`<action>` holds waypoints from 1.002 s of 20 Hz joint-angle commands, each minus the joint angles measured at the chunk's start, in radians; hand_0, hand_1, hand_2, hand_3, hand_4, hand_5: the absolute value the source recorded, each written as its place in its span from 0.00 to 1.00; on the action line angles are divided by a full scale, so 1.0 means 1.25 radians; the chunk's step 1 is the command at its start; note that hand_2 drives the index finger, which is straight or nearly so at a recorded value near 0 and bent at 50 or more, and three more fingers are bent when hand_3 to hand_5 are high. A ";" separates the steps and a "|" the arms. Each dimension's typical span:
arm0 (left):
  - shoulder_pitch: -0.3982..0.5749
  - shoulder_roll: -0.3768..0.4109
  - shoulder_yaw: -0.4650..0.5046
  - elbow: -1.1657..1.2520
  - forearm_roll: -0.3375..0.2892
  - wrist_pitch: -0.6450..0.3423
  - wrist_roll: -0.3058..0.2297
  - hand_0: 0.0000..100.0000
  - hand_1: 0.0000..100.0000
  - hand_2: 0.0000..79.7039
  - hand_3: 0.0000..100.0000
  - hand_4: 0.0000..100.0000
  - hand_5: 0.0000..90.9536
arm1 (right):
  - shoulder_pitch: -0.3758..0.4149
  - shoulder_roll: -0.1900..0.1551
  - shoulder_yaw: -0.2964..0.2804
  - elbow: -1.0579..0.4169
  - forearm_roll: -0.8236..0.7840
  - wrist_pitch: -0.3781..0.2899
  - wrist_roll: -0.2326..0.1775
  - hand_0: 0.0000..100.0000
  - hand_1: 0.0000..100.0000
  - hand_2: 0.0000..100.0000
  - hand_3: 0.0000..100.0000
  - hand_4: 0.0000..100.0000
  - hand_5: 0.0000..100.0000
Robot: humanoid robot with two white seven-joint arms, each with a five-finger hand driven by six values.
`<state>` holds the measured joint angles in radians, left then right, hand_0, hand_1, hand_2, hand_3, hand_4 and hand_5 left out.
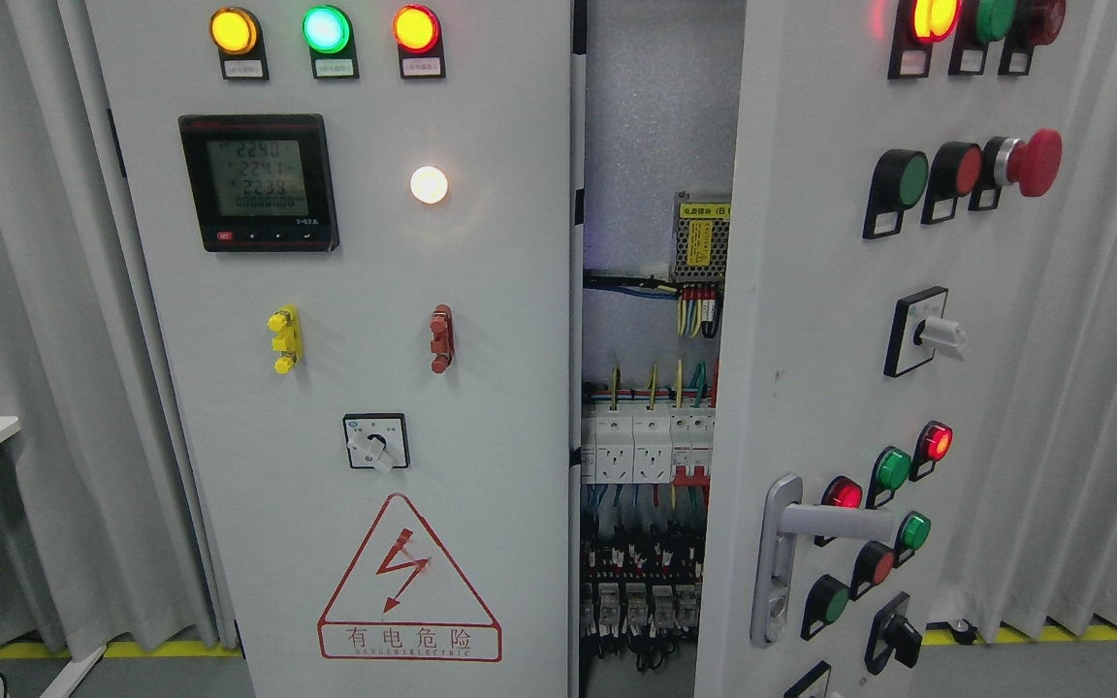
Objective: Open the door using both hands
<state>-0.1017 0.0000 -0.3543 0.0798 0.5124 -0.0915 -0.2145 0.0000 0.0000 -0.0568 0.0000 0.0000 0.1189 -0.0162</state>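
No robot hand or arm appears in the head view, so their pose and the state of the fingers cannot be told. The right door (pixel 908 388) of the electrical cabinet stands partly open, swung toward the camera, with its silver lever handle (pixel 791 543) near its lower left edge. The left door (pixel 345 339) is closed. Between them, circuit breakers (pixel 646 441) and coloured wiring (pixel 699 315) show inside.

Meter display (pixel 258 179) on left door (pixel 481 388): 2240 / 2241 / 2233 read | Warning triangle sign (pixel 409 582), same door: "有电危险" printed | Other labels: too small to be read
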 commanded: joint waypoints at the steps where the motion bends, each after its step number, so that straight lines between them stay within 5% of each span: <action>1: 0.000 0.004 0.000 -0.001 0.000 0.000 0.000 0.30 0.00 0.03 0.03 0.04 0.00 | -0.023 0.000 0.000 0.021 -0.006 -0.001 0.001 0.22 0.00 0.00 0.00 0.00 0.00; 10: 0.021 0.043 0.001 -0.124 0.000 -0.003 -0.020 0.30 0.00 0.03 0.03 0.04 0.00 | -0.023 0.000 0.000 0.021 -0.006 0.001 0.001 0.22 0.00 0.00 0.00 0.00 0.00; 16: 0.127 0.185 0.017 -0.585 0.001 -0.002 -0.152 0.30 0.00 0.03 0.03 0.04 0.00 | -0.022 0.000 0.000 0.021 -0.006 0.001 0.001 0.22 0.00 0.00 0.00 0.00 0.00; 20: 0.210 0.255 0.124 -0.907 -0.009 -0.003 -0.250 0.30 0.00 0.03 0.03 0.04 0.00 | -0.023 0.000 0.000 0.021 -0.006 -0.001 0.001 0.22 0.00 0.00 0.00 0.00 0.00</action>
<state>0.0464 0.1331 -0.3233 -0.3520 0.5106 -0.0993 -0.4468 0.0000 0.0000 -0.0568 -0.0001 0.0000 0.1185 -0.0175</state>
